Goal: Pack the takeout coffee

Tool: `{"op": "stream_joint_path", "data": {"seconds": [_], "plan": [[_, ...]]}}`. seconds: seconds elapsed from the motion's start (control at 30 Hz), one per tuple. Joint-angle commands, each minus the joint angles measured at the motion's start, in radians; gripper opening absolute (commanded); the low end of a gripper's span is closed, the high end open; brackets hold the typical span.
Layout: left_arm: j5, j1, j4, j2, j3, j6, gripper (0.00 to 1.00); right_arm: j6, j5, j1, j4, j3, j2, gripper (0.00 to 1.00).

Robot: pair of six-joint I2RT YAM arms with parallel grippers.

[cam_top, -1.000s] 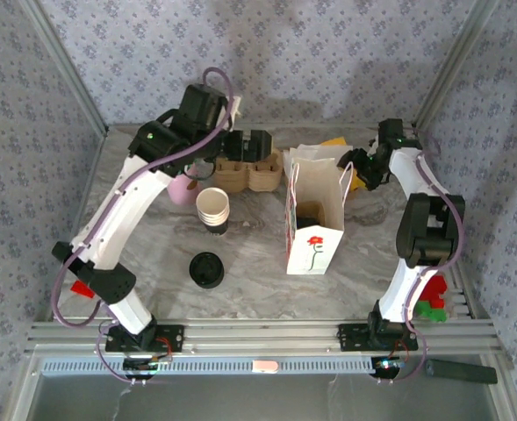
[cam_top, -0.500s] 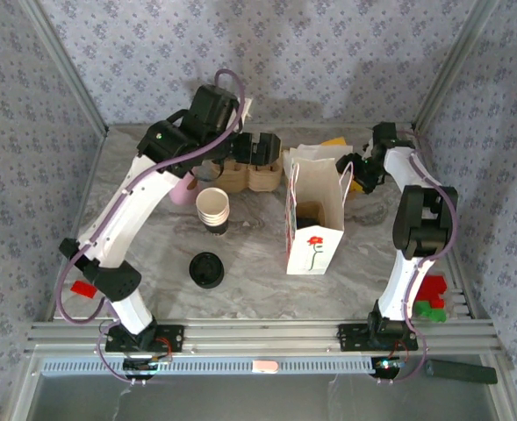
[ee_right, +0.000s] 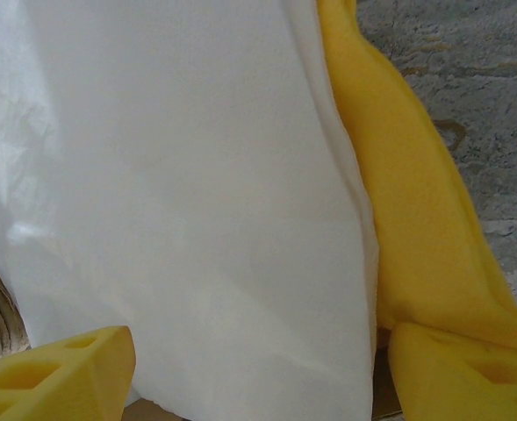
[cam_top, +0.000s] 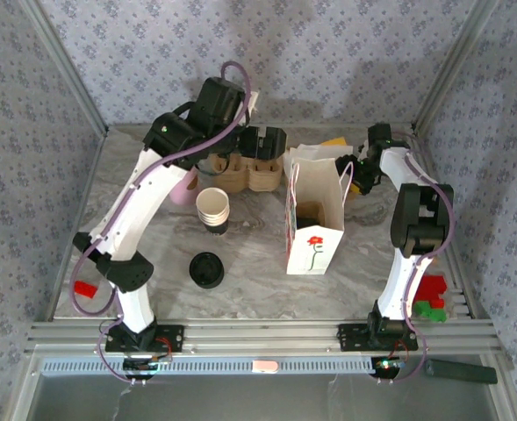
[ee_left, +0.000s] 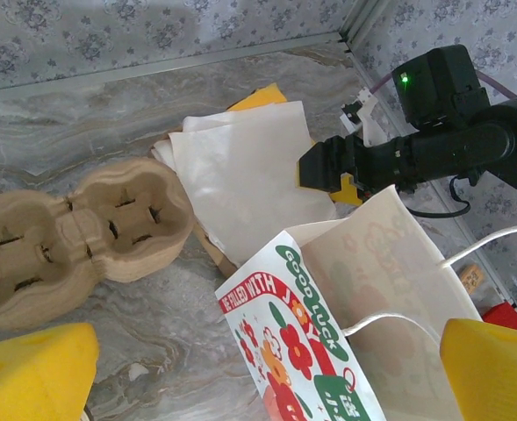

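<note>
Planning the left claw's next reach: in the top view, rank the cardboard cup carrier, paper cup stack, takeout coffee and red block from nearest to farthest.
From the left claw:
1. cardboard cup carrier, at the back of the table, right by the claw.
2. paper cup stack, nearer the arm bases and a little to the left.
3. takeout coffee, mid-table, closer still to the bases.
4. red block, at the near left edge.

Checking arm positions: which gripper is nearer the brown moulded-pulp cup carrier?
Left. The left gripper hangs open over the brown moulded-pulp cup carrier; the right gripper is off to the carrier's right, over the flat white paper sheets.
</note>
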Motion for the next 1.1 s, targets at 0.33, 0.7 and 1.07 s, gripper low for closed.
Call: {"op": "stream_joint_path", "data": {"seconds": [0.33, 0.7, 1.07], "plan": [[-0.038, -0.029, -0.084, 0.052, 0.142, 0.025, 1.00, -0.051, -0.007, 0.004, 0.005, 0.018, 0.062, 0.77], [-0.048, -0.039, -0.104, 0.049, 0.153, 0.030, 0.99, -0.056, 0.019, 0.014, 0.022, -0.038, -0.012, 0.67], [-0.050, -0.051, -0.096, 0.046, 0.149, 0.033, 1.00, -0.054, 0.043, 0.031, 0.039, -0.111, -0.084, 0.71]]}}
